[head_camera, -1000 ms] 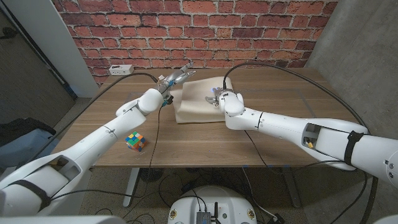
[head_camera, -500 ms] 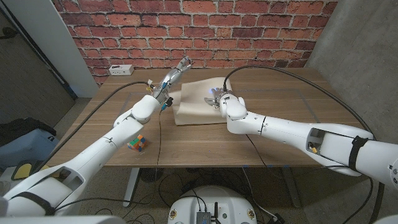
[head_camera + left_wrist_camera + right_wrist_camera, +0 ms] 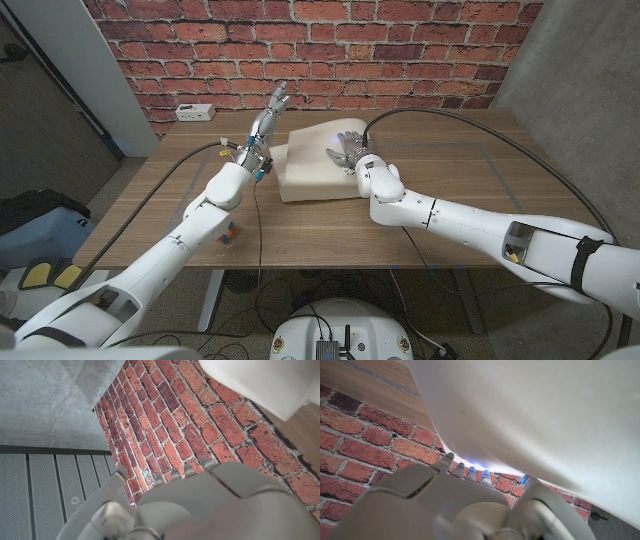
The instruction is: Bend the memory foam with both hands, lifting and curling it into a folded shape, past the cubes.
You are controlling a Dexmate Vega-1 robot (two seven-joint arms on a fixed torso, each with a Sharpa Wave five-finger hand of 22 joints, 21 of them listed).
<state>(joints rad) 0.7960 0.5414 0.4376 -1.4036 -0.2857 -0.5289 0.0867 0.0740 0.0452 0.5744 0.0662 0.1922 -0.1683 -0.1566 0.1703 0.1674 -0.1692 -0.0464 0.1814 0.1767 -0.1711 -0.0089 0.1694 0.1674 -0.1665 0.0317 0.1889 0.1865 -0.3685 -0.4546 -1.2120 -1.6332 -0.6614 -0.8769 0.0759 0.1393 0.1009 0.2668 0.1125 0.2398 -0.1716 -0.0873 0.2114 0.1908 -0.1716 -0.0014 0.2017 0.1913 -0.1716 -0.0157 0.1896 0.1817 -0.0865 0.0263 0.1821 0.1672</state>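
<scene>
Since left hand (image 3: 272, 110) rose, foam (image 3: 315, 165) puffier

No legible text, label, brand, number or sign anywhere. White box (image 3: 194, 111) at table's far edge by the brick wall (image 3: 400, 50): markings, if any, too small to make out.

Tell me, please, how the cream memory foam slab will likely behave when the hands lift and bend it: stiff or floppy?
The cream memory foam slab looks thick and soft-edged, so it will probably bend rather than stay stiff, and may spring back slowly. It seems light for its size. The right hand lies on its top with fingers spread; the foam's smooth surface might slip without a firmer grip.
</scene>
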